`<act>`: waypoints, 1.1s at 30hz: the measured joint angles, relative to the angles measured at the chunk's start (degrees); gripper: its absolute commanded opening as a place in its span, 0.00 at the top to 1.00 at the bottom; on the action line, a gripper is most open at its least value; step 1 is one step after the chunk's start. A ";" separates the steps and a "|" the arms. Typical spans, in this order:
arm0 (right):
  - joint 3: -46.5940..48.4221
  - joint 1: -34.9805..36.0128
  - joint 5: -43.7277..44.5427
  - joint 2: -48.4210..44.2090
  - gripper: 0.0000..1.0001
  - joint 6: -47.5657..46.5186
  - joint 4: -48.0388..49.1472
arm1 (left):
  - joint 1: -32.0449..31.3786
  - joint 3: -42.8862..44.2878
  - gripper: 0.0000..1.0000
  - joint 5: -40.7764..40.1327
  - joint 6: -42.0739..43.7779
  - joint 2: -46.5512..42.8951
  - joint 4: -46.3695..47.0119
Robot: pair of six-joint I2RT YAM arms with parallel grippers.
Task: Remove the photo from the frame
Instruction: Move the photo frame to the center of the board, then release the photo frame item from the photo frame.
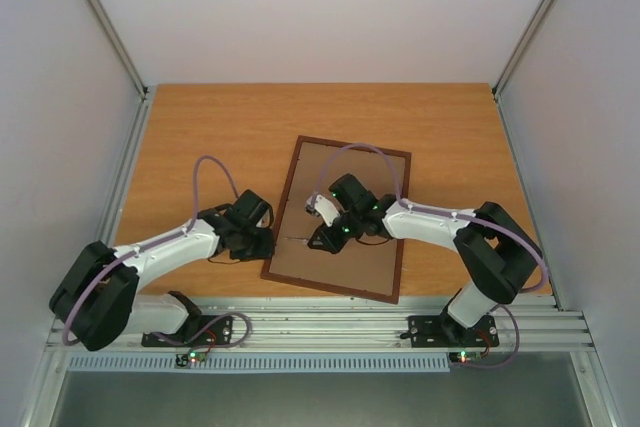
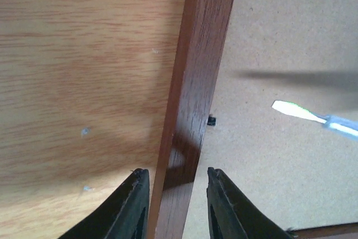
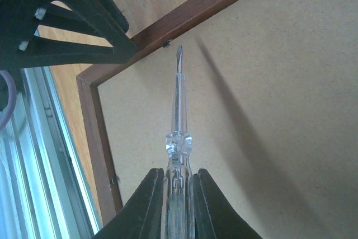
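Hardboard faces up: the frame [image 1: 365, 272] lies face-down on the surface [image 1: 200, 127], photo hidden beneath. Right gripper [image 3: 178, 194] clamps a screwdriver [image 3: 179, 110], tip near a clip [image 3: 166, 43]; left gripper [image 2: 178, 173] straddles the rail [image 2: 184, 82], jaws apart. Next, I judge: lever that clip aside.

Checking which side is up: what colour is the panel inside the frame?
Plain tan hardboard back; shows best in the right wrist view.
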 measured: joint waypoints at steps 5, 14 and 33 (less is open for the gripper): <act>-0.44 1.16 -0.15 1.25 0.99 -0.26 1.95 | 0.44 -0.09 0.73 1.03 0.15 2.32 1.64; -0.76 1.86 -0.90 4.11 0.99 -0.24 4.07 | 0.44 -0.28 0.83 1.51 1.36 3.76 2.34; -0.74 2.21 -2.10 5.60 0.99 -0.11 6.51 | 0.44 -0.28 0.86 1.97 2.58 3.76 2.58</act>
